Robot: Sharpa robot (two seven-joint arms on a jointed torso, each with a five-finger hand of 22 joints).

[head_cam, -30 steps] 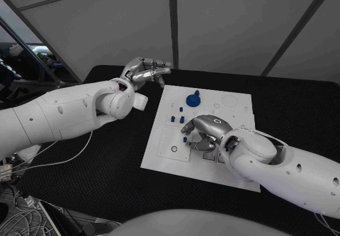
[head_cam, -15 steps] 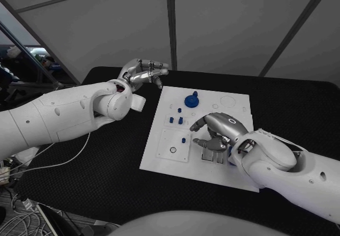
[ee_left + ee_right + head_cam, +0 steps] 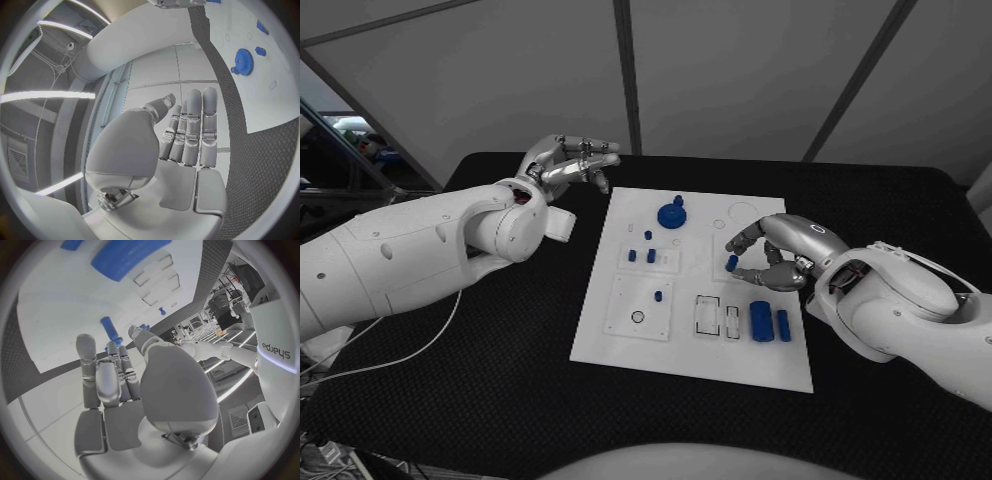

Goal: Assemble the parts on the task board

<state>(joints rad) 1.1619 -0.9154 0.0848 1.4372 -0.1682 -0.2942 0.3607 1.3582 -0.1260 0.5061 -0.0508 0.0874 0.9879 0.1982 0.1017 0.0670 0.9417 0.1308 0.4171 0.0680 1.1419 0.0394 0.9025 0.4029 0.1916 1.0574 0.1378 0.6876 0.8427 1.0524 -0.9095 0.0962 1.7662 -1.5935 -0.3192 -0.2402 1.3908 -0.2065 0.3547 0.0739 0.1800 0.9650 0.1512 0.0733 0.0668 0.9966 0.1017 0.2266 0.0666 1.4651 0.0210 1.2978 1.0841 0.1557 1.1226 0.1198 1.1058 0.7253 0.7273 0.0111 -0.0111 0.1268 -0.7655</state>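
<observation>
The white task board [image 3: 687, 345] lies mid-table. A blue gear [image 3: 672, 215] [image 3: 244, 61] stands near its far edge, with several small blue pegs [image 3: 651, 256] closer in. A thick blue cylinder [image 3: 762, 320] [image 3: 128, 257] and a thinner one [image 3: 783, 325] lie by two rectangular slots [image 3: 708, 315]. My right hand [image 3: 783, 255] [image 3: 115, 385] hovers over the board's right half and reaches for a small blue peg [image 3: 731, 263] [image 3: 109, 328], not yet gripping it. My left hand [image 3: 567, 160] [image 3: 187, 135] hangs off the board's far left corner, holding nothing, fingers straight in the left wrist view.
A black ring [image 3: 638, 316] sits in a square plate on the board's near left. The black table [image 3: 473, 380] surrounds the board. A white cable [image 3: 401, 350] trails at the left edge.
My right hand has moved from the board's near middle toward the right, to a small blue peg, uncovering the two blue cylinders. The camera has shifted. The left hand stays put.
</observation>
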